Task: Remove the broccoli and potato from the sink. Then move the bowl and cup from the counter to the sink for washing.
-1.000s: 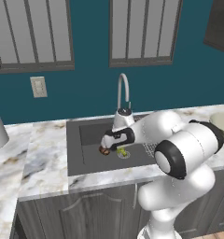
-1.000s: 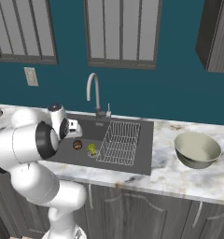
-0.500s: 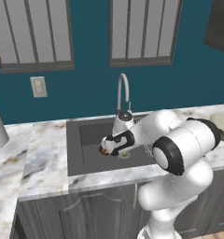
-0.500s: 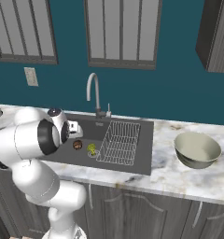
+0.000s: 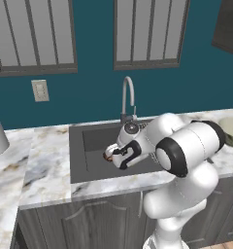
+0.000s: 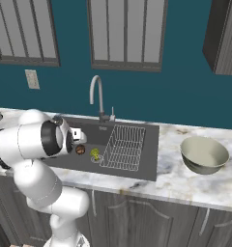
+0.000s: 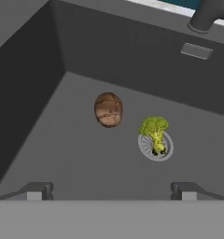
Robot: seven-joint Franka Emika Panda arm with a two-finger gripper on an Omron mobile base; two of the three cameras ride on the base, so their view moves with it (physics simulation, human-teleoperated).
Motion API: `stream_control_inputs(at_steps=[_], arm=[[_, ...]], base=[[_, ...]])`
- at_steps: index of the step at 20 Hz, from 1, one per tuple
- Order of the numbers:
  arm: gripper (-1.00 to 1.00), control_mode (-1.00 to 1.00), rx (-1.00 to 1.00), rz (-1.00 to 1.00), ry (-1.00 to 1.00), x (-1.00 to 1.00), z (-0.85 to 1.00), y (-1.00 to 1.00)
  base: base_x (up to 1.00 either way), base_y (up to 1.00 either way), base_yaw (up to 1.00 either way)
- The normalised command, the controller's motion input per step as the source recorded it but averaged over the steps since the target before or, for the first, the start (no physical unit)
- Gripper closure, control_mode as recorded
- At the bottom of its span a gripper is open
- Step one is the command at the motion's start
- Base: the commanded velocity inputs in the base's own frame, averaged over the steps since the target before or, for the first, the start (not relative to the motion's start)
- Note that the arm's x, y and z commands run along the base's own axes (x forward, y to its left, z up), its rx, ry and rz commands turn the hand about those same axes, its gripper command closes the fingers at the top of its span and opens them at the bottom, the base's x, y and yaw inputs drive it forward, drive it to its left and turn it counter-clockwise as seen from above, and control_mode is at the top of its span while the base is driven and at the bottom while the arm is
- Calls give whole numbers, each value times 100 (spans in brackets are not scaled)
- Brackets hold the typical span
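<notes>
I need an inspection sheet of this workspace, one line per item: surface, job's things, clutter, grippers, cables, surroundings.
Surface: white marble counter around a dark grey sink.
Job's things: potato and broccoli lie in the sink, apart; the broccoli is on the round drain. Bowl stands on the counter, right of the sink.
Clutter: wire rack in the sink's right part.
Grippers: gripper open above the sink floor, fingers holding nothing.
Cables: nothing seen.
Surroundings: chrome faucet, teal wall, windows, wall outlet.
</notes>
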Motion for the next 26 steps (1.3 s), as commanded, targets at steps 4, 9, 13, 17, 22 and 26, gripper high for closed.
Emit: stream_control_inputs(at_steps=[4, 9, 13, 17, 22, 26], arm=[[-100, -100, 0, 0, 0, 10, -2, 1], [-100, -100, 1, 0, 0, 10, -4, 1], [-100, -100, 3, 0, 0, 9, -6, 2], [-100, -100, 2, 0, 0, 9, -7, 1], [-100, -100, 0, 0, 0, 9, -5, 0], [-100, -100, 0, 0, 0, 10, -6, 0]], base=[[0, 0, 0], [0, 0, 0], [0, 0, 0], [0, 0, 0], [0, 0, 0], [0, 0, 0]])
